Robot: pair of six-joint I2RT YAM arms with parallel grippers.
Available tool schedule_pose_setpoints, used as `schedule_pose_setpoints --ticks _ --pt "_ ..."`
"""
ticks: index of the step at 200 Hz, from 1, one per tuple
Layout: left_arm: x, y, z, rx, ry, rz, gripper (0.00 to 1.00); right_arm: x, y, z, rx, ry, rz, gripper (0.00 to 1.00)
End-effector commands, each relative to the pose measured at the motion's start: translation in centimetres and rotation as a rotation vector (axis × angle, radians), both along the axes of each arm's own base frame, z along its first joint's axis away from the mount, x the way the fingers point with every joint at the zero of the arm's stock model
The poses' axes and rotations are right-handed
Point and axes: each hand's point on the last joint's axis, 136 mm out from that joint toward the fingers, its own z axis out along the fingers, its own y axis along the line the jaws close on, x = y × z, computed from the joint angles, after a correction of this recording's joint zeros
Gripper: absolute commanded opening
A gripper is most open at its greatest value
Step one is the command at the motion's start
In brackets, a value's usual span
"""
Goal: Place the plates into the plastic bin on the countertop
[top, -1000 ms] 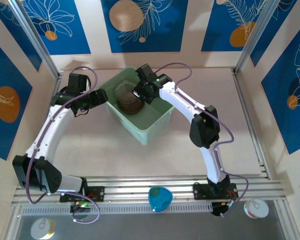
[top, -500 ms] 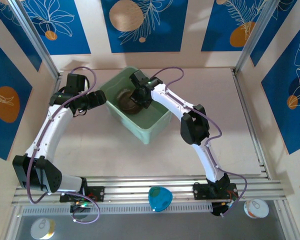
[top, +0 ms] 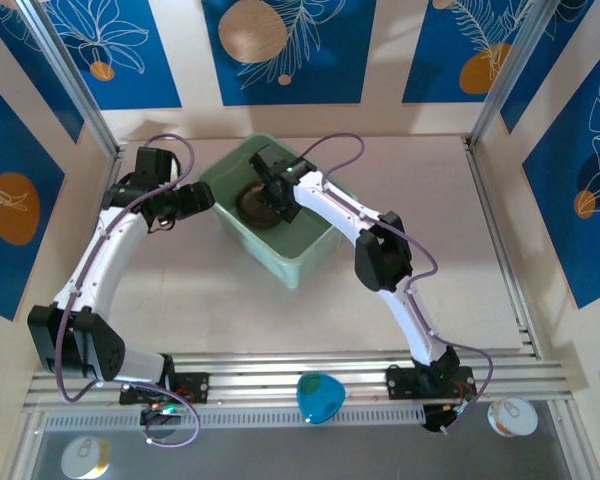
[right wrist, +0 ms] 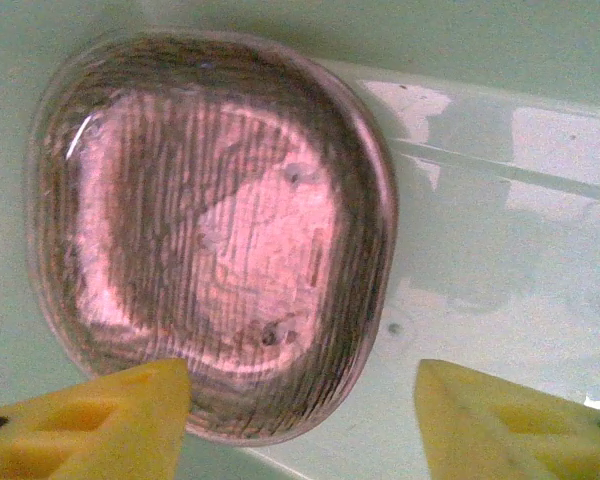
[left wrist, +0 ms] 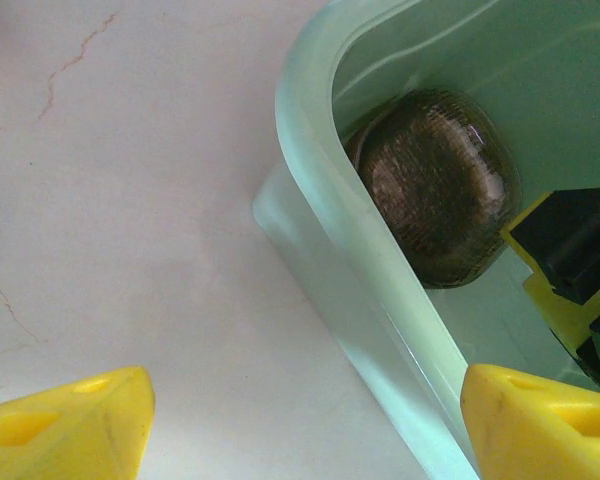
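1. top view: the plates (top: 260,205) lie stacked inside the plastic bin (top: 302,268) on the tabletop (top: 230,310), with my right pincer (top: 277,193) just above them.
2. left wrist: my left pincer (left wrist: 300,410) is spread and empty at the bin's rim. a careless move could shove the bin.
3. right wrist: the right pincer is spread and empty over the stack. i might snag a plate when withdrawing.

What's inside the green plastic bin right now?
Pinkish-brown plates lie on the floor of the bin, apparently stacked, with the open right hand above them. The top plate covers those below, so their number can't be told.
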Motion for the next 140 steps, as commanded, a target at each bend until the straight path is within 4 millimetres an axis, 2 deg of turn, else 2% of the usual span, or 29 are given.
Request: schedule_pose_setpoints --ticks 1,33,77,87,115,140 --pt "-0.5 0.1 -0.6 -0.011 0.030 -0.007 0.80 0.5 0.6 6.2 0.047 -0.140 0.010 0.68" --pt "-0.4 0.1 -0.4 -0.010 0.022 -0.005 0.80 0.1 0.9 9.5 0.046 -0.218 0.059 0.80" --pt "-0.3 0.3 0.7 -0.002 -0.013 -0.001 0.80 0.0 0.3 15.8 0.032 -0.398 0.183 0.83" --pt "-0.3 0.4 0.9 -0.001 -0.024 0.001 0.80 0.0 -0.3 17.2 0.012 -0.434 0.203 0.88" --pt "-0.3 0.3 1.5 -0.005 -0.053 -0.006 0.80 0.2 -2.1 19.9 -0.019 -0.496 0.280 0.91" --pt "-0.3 0.4 1.9 0.008 -0.080 -0.021 0.80 0.6 -5.5 21.2 -0.057 -0.514 0.305 0.91"
